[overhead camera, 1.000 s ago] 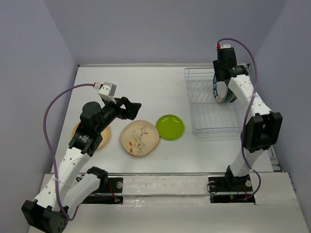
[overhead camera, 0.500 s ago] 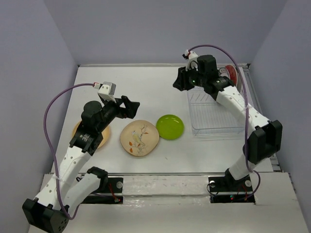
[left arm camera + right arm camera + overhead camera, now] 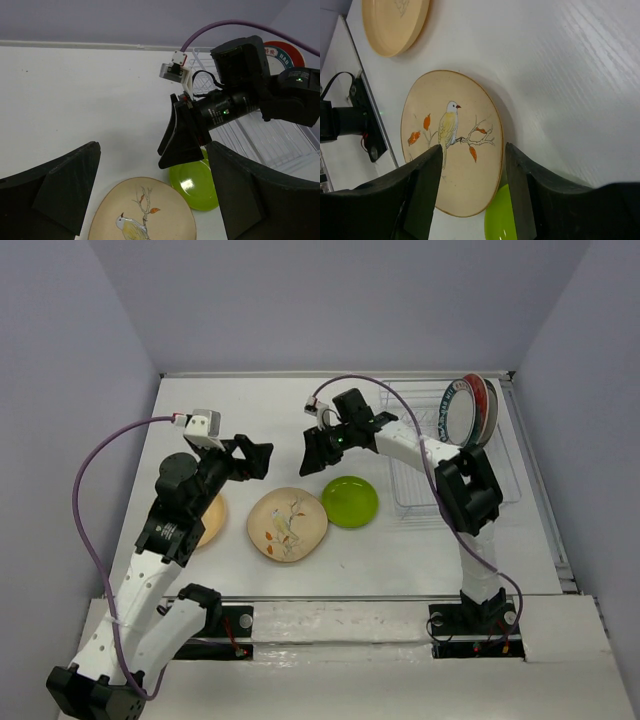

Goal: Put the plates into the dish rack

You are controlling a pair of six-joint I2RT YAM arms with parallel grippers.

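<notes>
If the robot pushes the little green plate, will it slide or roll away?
The green plate lies flat on the smooth white table, so it would probably slide, not roll. Its shiny low rim looks slippery to pinch. It looks stiff, not floppy.

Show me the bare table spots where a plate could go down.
Bare table runs along the back wall, left of the dish rack. Another strip lies between the green plate and the near edge. Crowded: around the bird plate and tan plate.
</notes>
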